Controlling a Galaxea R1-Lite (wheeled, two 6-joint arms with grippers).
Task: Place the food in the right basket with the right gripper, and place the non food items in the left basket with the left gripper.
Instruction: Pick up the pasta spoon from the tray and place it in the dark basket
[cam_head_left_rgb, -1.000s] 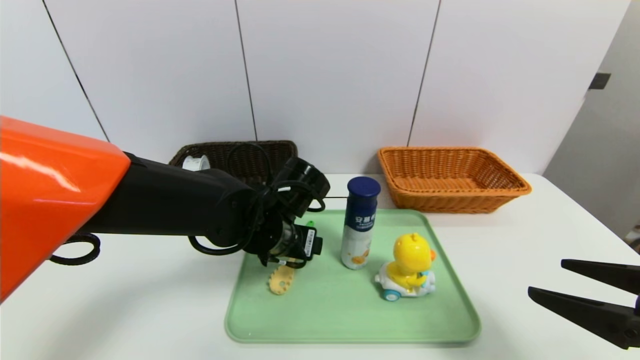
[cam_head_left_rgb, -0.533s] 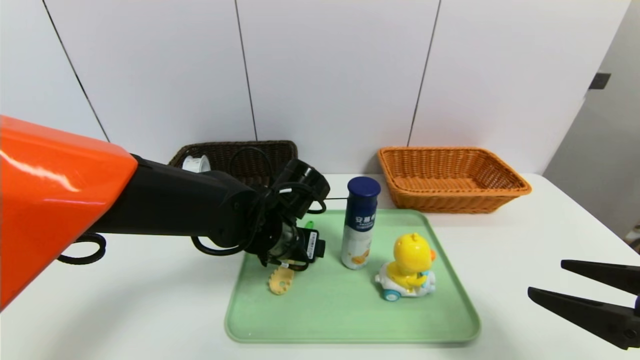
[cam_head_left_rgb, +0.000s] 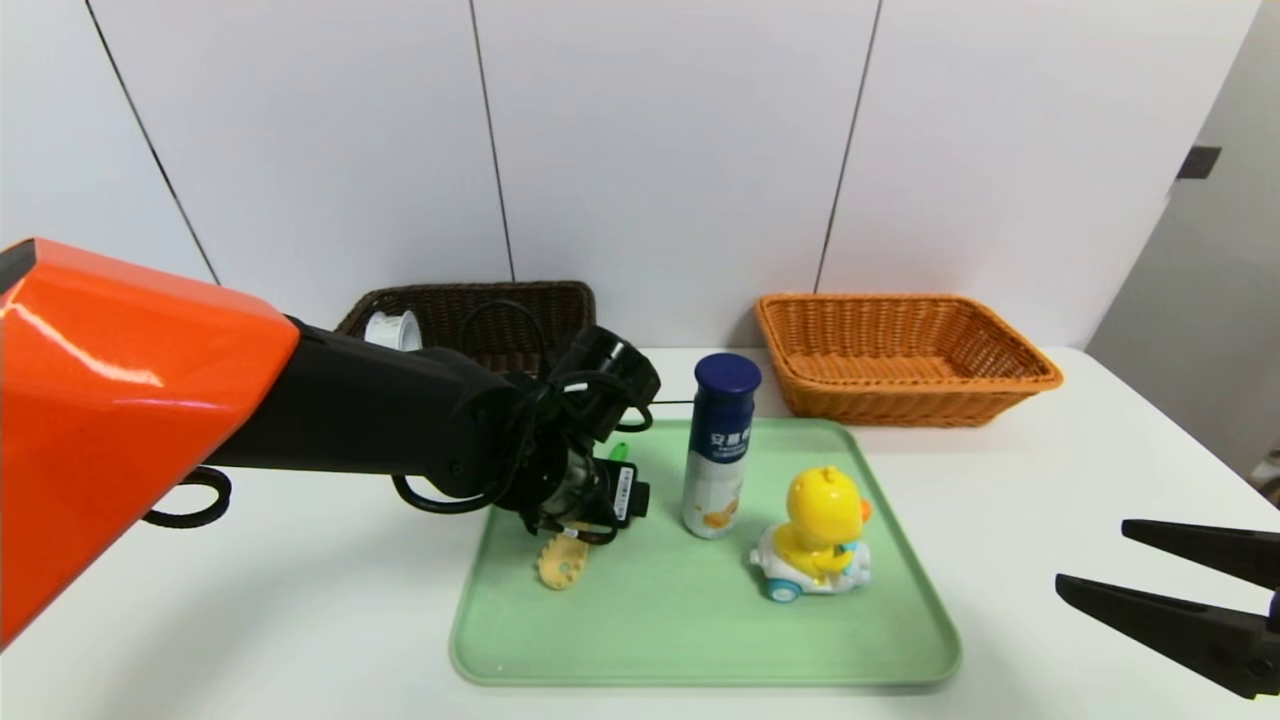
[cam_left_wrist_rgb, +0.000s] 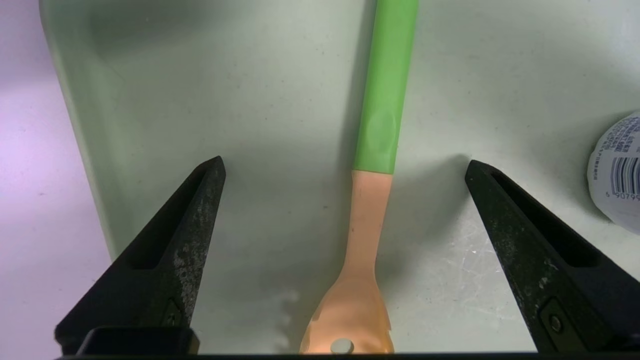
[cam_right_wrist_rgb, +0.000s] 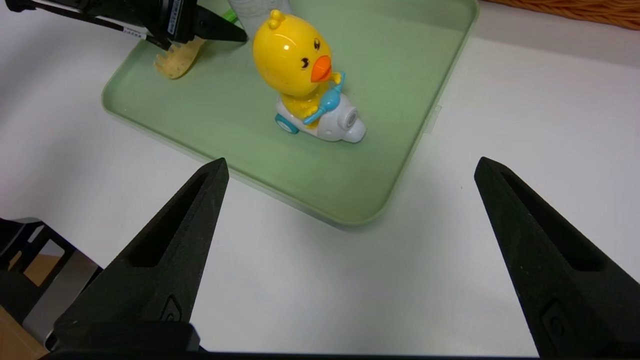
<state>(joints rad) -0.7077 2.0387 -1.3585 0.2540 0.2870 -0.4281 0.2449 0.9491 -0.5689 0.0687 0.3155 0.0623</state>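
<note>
Spatula (cam_head_left_rgb: 562, 562) first: from the head view you see its pale toothed head poking out below the left tool (cam_head_left_rgb: 585, 520) and its green handle end behind it, lying flat on the green tray (cam_head_left_rgb: 700, 620) near the tray's left edge. The can (cam_head_left_rgb: 722, 445) and the duck toy (cam_head_left_rgb: 815, 535) stand further right on the same tray, well apart from it. The dark basket (cam_head_left_rgb: 480, 310) waits behind on the surface (cam_head_left_rgb: 250, 620), the orange basket (cam_head_left_rgb: 900, 355) to the right. Your right tool (cam_head_left_rgb: 1190, 590) hangs parked at the right edge, jaws apart.

From the left wrist view, the left tool's jaws stand wide apart, straddling the spatula (cam_left_wrist_rgb: 372, 200), nothing gripped yet. The thing looks light, thin and stiff, probably smooth plastic, so expect it to slip or pivot. You would do best to close across the narrow neck, where the green handle meets the peach part, squarely between the tips.

From the right wrist view, your right tool (cam_right_wrist_rgb: 350, 170) is spread over bare surface, near the tray corner.
</note>
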